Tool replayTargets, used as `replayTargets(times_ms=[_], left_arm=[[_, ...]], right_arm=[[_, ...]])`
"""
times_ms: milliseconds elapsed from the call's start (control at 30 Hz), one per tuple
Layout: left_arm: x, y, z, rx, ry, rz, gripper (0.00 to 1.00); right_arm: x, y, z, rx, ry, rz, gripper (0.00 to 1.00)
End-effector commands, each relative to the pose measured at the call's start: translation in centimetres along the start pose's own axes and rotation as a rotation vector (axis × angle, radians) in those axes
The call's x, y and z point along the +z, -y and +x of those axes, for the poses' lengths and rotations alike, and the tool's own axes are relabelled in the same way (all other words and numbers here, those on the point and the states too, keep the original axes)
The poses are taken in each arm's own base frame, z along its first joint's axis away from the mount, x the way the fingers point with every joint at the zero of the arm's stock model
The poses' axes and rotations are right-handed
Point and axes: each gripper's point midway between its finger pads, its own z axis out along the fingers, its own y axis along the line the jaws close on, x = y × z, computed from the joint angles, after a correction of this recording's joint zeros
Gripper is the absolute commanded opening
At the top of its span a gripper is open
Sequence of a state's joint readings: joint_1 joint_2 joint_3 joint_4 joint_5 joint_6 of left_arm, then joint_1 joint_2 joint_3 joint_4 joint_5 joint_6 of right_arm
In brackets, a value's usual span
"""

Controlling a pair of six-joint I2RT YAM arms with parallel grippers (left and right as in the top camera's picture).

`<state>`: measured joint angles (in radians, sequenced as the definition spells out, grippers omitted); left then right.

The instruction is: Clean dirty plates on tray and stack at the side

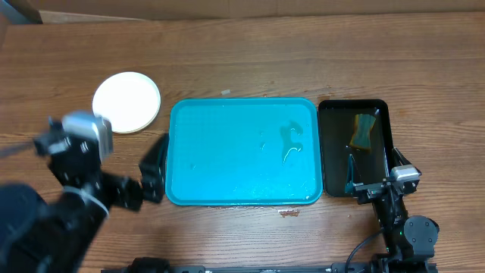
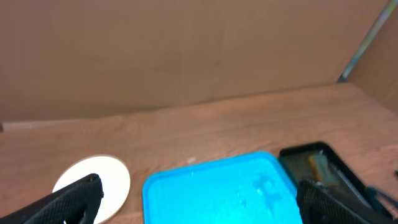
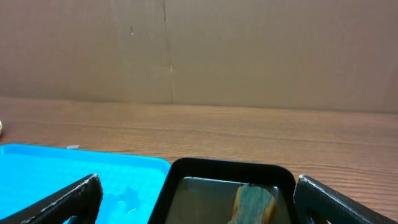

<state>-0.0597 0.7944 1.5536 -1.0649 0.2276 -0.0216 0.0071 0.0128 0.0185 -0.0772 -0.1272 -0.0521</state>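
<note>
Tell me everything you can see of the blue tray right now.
The blue tray is a turquoise rectangle of glossy plastic with rounded corners and a raised rim, lying flat mid-table. No plate is on it; a wet smear glistens toward its right end. The black tray sits close along its right edge; whether they touch I cannot tell. The white plate lies apart, beyond its far left corner. The open left pincer is by its left edge.

The turquoise tray (image 1: 220, 159) lies flat, long side running left to right, its right half wet and streaked. A clean-looking white plate (image 1: 126, 101), possibly several stacked, sits just beyond the tray's far-left corner.
</note>
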Motion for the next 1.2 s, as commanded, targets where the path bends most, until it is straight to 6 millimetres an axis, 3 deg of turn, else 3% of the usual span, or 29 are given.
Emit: replayTargets(times_ms=[0, 133, 300, 600, 833, 1167], left_arm=[[0.8, -0.8, 4.5, 0.001, -0.014, -0.033, 1.0], [1.9, -1.8, 6.8, -0.062, 0.113, -0.062, 1.0], [2.1, -2.6, 6.7, -0.094, 0.375, -0.074, 1.0], [0.7, -2.6, 7.5, -0.048, 0.742, -0.039, 1.0], [2.3, -3.9, 9.8, -0.133, 0.752, -0.056, 1.0], [6.8, -6.8, 15.8, -0.305, 0.628, -0.138, 1.0]], right_arm=[[0.0, 0.0, 0.2, -0.005, 0.005, -0.002, 1.0], [0.0, 0.0, 0.2, -0.005, 0.005, -0.002, 1.0], [0.0, 0.0, 0.2, -0.005, 0.005, -0.002, 1.0], [0.0, 0.0, 0.2, -0.005, 0.005, -0.002, 1.0], [0.0, 0.0, 0.2, -0.005, 0.005, -0.002, 1.0], [0.0, 0.0, 0.2, -0.005, 0.004, -0.002, 1.0]])
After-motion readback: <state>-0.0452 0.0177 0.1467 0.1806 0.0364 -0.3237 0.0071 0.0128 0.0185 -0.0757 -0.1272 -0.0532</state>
